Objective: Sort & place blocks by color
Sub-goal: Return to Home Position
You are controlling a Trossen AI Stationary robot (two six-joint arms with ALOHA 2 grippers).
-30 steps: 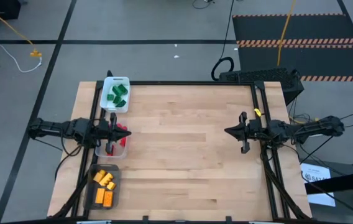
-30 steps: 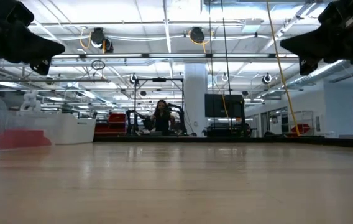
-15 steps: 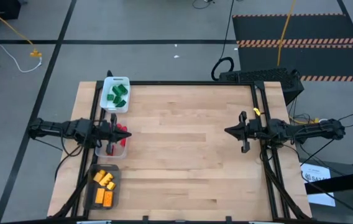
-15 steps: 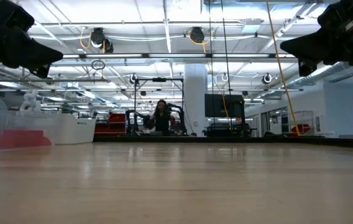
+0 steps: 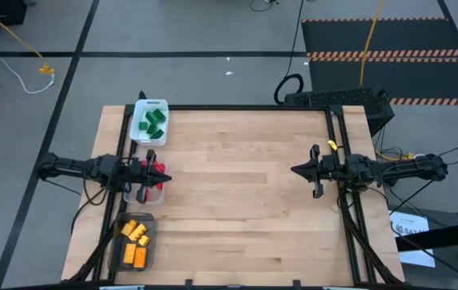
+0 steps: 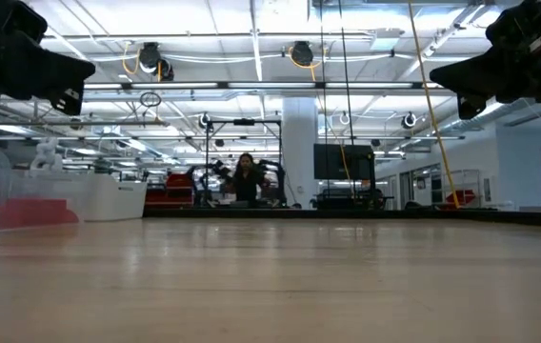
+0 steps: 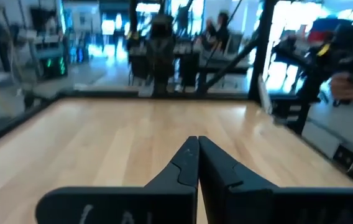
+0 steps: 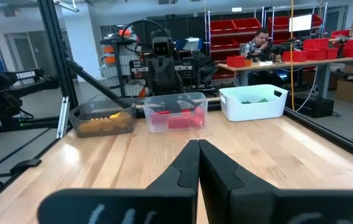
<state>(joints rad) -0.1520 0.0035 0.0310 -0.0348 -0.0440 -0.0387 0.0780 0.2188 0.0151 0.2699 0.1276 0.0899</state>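
Job as a whole: sorting looks finished; each colour sits in its own tray and only parking the arms seems to be left.
Tabletop (image 5: 237, 193): no loose block shows on the wood between the two sets of fingers.
Left arm (image 5: 76, 169): reaches in level from its side of the tabletop, raised off the wood.
Right arm (image 5: 398, 167): waits at the opposite side, also raised.
White tray (image 5: 151, 101): near the left fingers (image 7: 192, 163), off to one side of them; well apart from the right fingers (image 8: 195, 155).
Dark tray (image 5: 118, 256): near the left fingers on their other side.
Clear tray (image 5: 155, 196): directly beneath the left fingers.
Left fingers: pressed together tip to tip, holding nothing.
Right fingers: pressed together too, empty, pointing across the wood at all three trays.
Green blocks (image 5: 153, 123): all inside the white tray.
Orange blocks (image 5: 135, 242): all inside the dark tray.
Red blocks (image 5: 158, 169): inside the clear tray, partly hidden under the left fingers, so their count cannot be told.
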